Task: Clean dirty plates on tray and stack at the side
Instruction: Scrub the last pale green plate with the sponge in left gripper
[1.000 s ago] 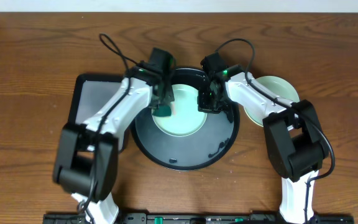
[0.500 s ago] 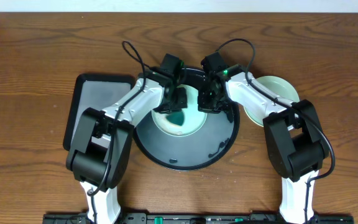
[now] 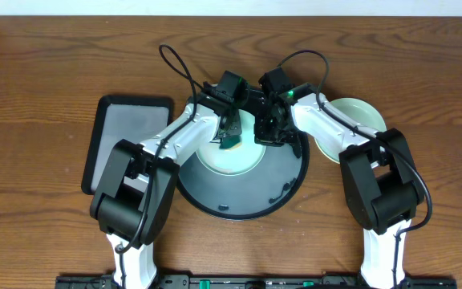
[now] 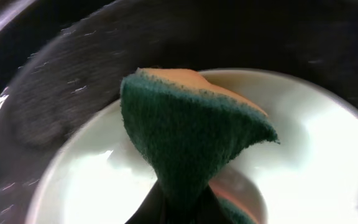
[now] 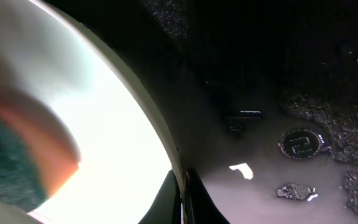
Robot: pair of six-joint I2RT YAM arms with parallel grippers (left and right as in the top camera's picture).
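A pale mint plate (image 3: 229, 156) lies in the round black tray (image 3: 275, 189). My left gripper (image 3: 233, 138) is shut on a teal sponge (image 4: 191, 140) with an orange back and presses it on the plate's far part (image 4: 316, 162). My right gripper (image 3: 265, 132) is shut on the plate's right rim (image 5: 160, 134), one finger on each side of it. Two more plates, pale yellow on mint, are stacked (image 3: 351, 120) on the table right of the tray.
A grey rectangular tray with a black rim (image 3: 123, 136) lies left of the black tray. The arms' cables loop over the far table. The black tray's floor (image 5: 291, 143) bears moulded marks and wet spots.
My left gripper has carried the sponge from the plate's left edge to the right, across its far part, towards my right gripper. The right gripper has held still on the rim.
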